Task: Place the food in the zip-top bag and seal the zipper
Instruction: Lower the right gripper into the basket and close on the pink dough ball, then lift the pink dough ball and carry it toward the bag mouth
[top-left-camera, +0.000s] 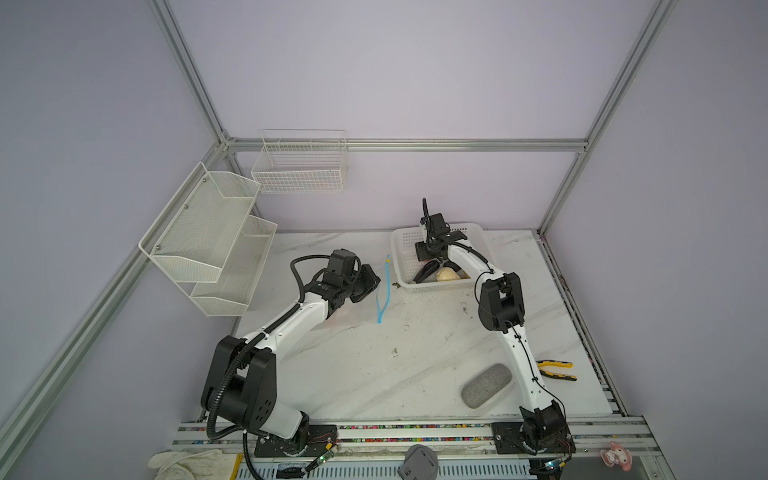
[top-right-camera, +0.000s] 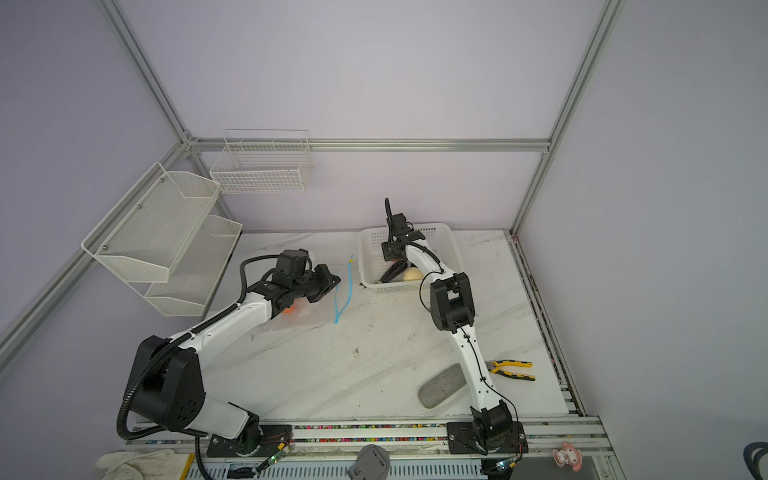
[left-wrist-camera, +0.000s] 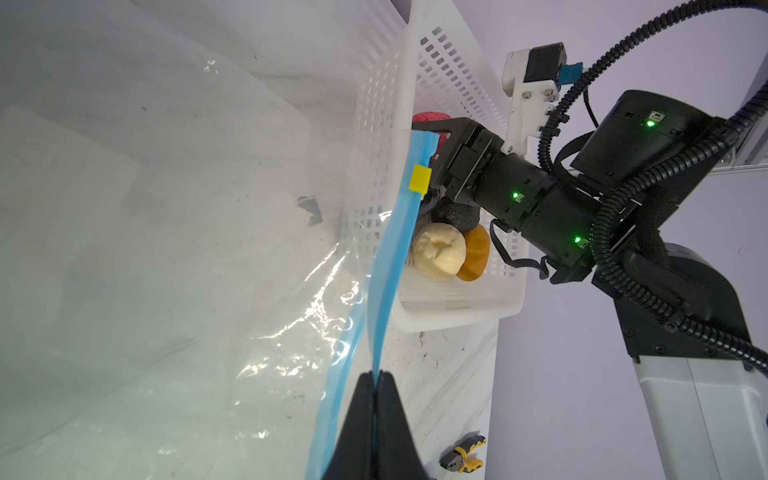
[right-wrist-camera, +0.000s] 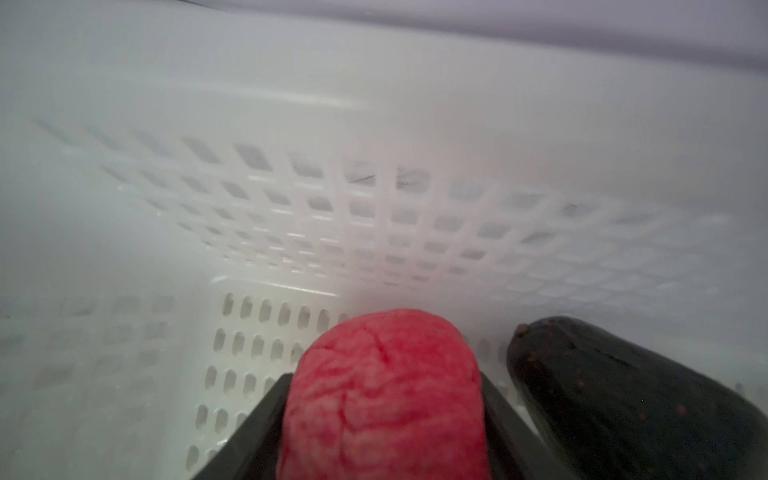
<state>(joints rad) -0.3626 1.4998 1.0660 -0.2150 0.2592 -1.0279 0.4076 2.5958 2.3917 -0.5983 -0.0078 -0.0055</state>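
The left hand clamps the zipper of the zip-top bag and holds it up above the tabletop. The right hand, inside the white basket, grips the pink food.

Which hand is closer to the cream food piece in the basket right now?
Right. The right hand is inside the basket with the cream food, around the pink food. The left hand is outside the basket, shut on the zipper.
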